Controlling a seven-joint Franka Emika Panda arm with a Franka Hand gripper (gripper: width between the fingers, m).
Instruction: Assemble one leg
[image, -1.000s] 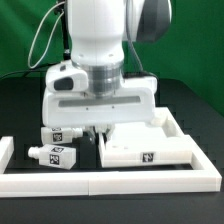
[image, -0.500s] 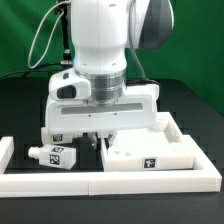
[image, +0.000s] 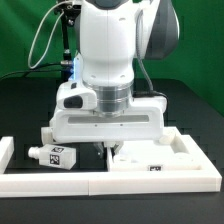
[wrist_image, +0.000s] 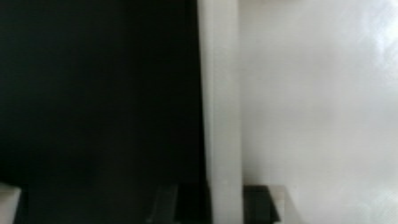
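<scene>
A leg (image: 55, 155) lies on its side on the black table at the exterior view's left, tags showing. A second leg (image: 50, 133) lies behind it, partly hidden by the gripper body. The large flat white square panel (image: 170, 160) lies at the exterior view's right. My gripper (image: 108, 148) is down at the panel's left edge. In the wrist view the gripper (wrist_image: 222, 205) has a dark finger (wrist_image: 267, 203) on each side of the panel's raised rim (wrist_image: 221, 100), shut on it. The panel's flat face (wrist_image: 320, 110) fills the right part of that view.
A low white wall (image: 60, 183) runs along the front of the table and up the exterior view's right side (image: 200, 140). Another white part (image: 4, 150) shows at the far left edge. Cables hang behind the arm.
The arm has moved toward the exterior view's right and the panel has slid that way with it. The legs have not moved.
</scene>
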